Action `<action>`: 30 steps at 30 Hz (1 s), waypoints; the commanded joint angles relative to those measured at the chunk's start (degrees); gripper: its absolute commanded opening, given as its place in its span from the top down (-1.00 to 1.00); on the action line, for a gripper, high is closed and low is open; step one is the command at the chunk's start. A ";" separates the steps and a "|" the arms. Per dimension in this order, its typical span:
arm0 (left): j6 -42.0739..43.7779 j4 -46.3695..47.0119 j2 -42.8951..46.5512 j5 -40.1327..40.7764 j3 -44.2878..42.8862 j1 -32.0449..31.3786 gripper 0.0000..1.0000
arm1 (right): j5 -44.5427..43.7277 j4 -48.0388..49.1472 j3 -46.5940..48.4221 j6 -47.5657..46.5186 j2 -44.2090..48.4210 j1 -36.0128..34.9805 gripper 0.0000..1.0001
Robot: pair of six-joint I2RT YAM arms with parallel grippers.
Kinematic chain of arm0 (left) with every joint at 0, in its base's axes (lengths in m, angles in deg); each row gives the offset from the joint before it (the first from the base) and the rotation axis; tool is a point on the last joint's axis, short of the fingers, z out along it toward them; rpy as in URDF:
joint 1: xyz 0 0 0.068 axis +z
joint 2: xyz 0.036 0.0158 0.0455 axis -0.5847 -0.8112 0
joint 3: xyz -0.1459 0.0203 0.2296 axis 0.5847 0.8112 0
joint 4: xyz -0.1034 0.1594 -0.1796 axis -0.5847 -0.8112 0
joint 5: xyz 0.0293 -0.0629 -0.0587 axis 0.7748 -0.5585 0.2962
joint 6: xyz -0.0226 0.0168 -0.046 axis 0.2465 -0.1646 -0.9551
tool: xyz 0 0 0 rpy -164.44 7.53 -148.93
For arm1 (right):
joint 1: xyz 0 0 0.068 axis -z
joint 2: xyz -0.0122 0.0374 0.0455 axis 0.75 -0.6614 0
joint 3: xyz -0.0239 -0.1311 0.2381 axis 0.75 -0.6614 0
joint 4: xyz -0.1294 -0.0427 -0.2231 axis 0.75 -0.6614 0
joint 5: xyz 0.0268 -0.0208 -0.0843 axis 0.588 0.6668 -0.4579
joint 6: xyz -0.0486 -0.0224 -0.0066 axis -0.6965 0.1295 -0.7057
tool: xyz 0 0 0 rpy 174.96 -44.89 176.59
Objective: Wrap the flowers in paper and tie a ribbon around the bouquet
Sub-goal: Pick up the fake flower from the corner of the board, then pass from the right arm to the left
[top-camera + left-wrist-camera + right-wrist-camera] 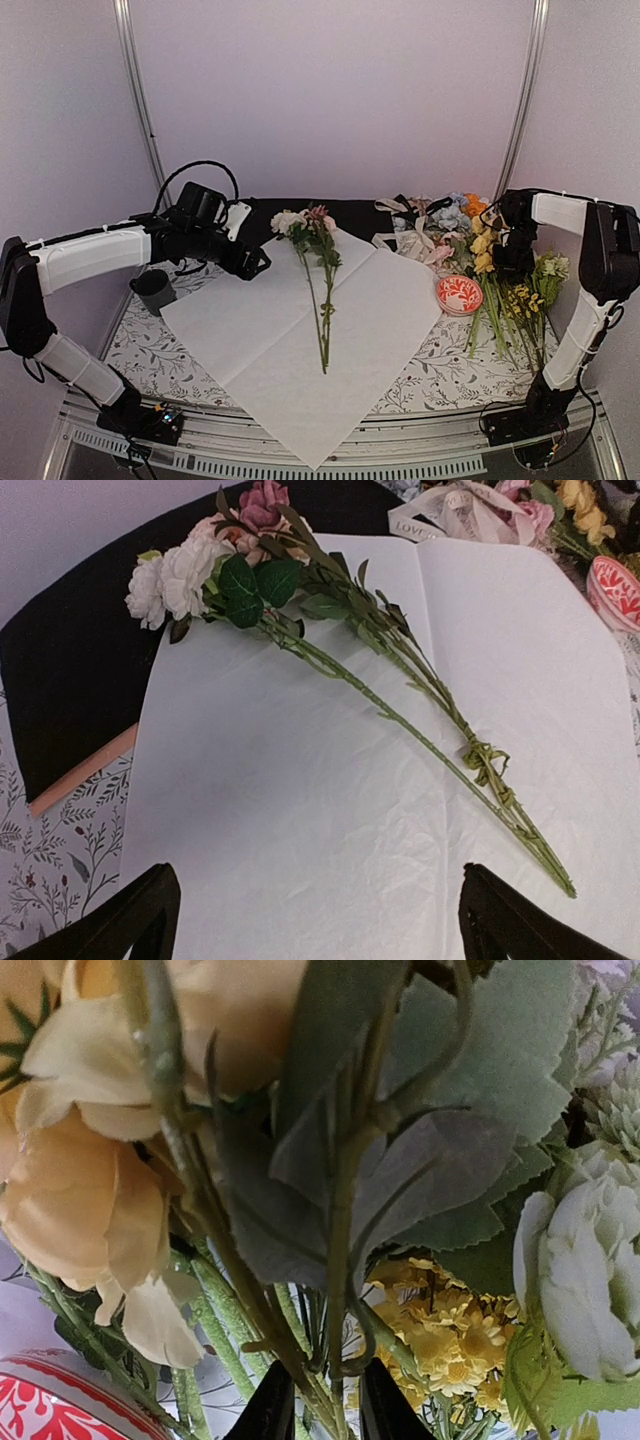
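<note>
On the tabletop [420, 385], a big white paper [250, 330] is spread out flat. One corner of it is pushed out past the near edge. Two flower stems [318, 290] are laid side by side down the middle of the paper. Their white and dark pink blooms are pointed at the far side. A black sheet [360, 212] is tucked partly under the paper there.

Over the far left edge of the paper, the left fingers [255, 262] are held wide apart, and nothing is held between them.

At the right side, a heap of flowers [484, 255] is piled beside the paper. The right fingers [268, 1415] are pushed down into this heap. They are set close together, and thin green stems are seen between them. Whether the stems are squeezed cannot be told. Pale yellow blooms [80, 1210], a white bloom [590, 1280] and tiny yellow daisies [440, 1335] are crowded around them.

A round red-and-white bowl [459, 294] is set between the paper and the heap. A cream ribbon [405, 240] is tangled just beside the far corner of the paper. A grey cup [153, 290] is stood at the left.
</note>
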 commanded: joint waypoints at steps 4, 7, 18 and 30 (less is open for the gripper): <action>0.95 0.21 0.14 0.58 0.92 -0.65 -0.95 | 0.10 1.61 -0.28 -0.18 -1.57 0.41 0.85; 1.10 0.26 0.18 0.58 0.99 -0.66 -0.95 | -0.99 1.50 0.48 -0.45 -0.19 0.41 1.00; 2.13 4.30 5.12 0.59 1.92 -1.72 -0.95 | -3.08 6.64 10.57 -1.21 19.82 0.07 1.00; 2.22 9.83 7.52 -2.11 -4.84 -14.36 -0.89 | 44.83 46.05 0.25 17.20 38.47 -5.90 1.00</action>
